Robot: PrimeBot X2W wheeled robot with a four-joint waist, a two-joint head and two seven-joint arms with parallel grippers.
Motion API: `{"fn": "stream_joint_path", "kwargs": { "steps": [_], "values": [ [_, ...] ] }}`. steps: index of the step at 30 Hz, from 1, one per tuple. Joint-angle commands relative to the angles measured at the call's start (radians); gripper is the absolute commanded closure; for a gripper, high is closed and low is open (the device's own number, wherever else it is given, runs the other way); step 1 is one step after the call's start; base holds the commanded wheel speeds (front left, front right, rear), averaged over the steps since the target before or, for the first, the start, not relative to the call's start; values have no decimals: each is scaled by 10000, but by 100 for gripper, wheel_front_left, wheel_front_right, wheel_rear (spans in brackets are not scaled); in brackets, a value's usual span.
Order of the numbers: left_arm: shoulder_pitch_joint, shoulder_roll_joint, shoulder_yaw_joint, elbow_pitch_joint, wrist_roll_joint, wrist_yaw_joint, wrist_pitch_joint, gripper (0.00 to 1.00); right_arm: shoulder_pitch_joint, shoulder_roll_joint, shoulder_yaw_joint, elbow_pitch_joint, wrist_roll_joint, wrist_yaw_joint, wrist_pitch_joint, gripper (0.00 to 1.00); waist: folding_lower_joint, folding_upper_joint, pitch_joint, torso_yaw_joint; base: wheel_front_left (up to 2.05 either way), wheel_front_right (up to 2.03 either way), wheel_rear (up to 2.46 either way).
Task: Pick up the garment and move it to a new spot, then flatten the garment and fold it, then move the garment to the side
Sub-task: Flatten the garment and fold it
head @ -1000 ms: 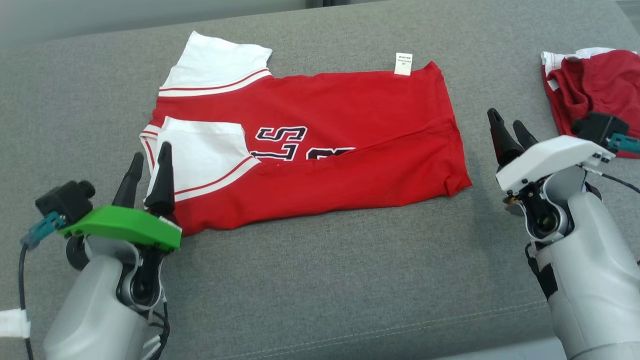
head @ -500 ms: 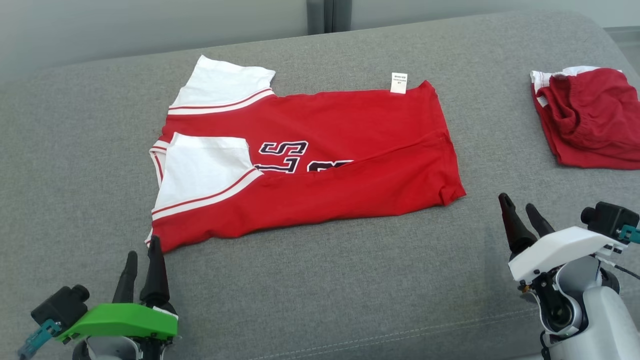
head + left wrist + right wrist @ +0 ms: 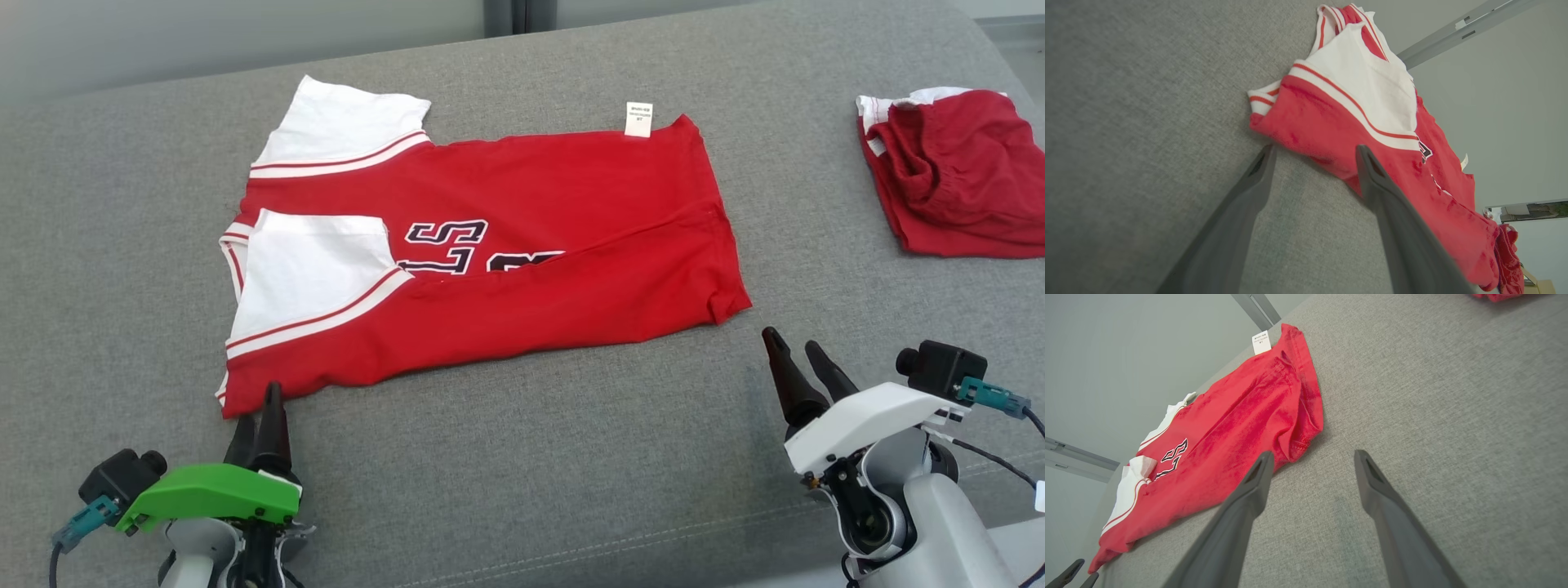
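A red jersey (image 3: 571, 204) with white sleeves and dark lettering lies flat on the grey sofa cushion (image 3: 531, 457), its near long edge folded over the front. A white label sticks out at its far hem. My left gripper (image 3: 260, 408) stands open and empty just short of the jersey's near left corner. In the left wrist view the jersey (image 3: 1331, 122) lies just beyond the left gripper (image 3: 1314, 149). My right gripper (image 3: 789, 339) is open and empty above bare cushion, near the jersey's right hem corner. That hem (image 3: 1298, 428) lies left of the right gripper (image 3: 1313, 453).
A second red garment (image 3: 955, 180), crumpled with white trim, lies at the cushion's far right. A stitched seam runs along the cushion's front edge (image 3: 653, 535). A pale wall stands behind the sofa. Bare cushion spreads in front of the jersey.
Both grippers have drawn back from the jersey's sides toward the cushion's front edge. The head camera has shifted too. The jersey lies as before.
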Motion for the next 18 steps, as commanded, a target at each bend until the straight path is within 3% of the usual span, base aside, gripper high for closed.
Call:
{"fn": "stream_joint_path", "kwargs": {
  "steps": [1,7,9,12,18],
  "values": [
    [-179,-22,52,53,-28,-40,-5,0,-135,-32,23,21,96,2,-48,0,0,0,120,-81,0,0,0],
    [-861,-173,568,876,-584,-333,-204,0,-366,-31,319,228,236,2,-265,0,0,0,402,-229,0,0,0],
    [-1076,-146,612,1118,-539,-489,-393,55,-420,-31,406,370,296,2,-327,0,0,0,469,-248,0,0,0],
    [-1391,-198,625,1355,-452,-730,-677,100,-611,-30,540,642,498,2,-460,0,0,0,562,-225,0,0,0],
    [-1769,-221,557,1349,-89,-1056,-1122,100,-1071,-29,885,1430,801,2,-826,0,0,0,706,-2,0,0,0]
  ]
}}
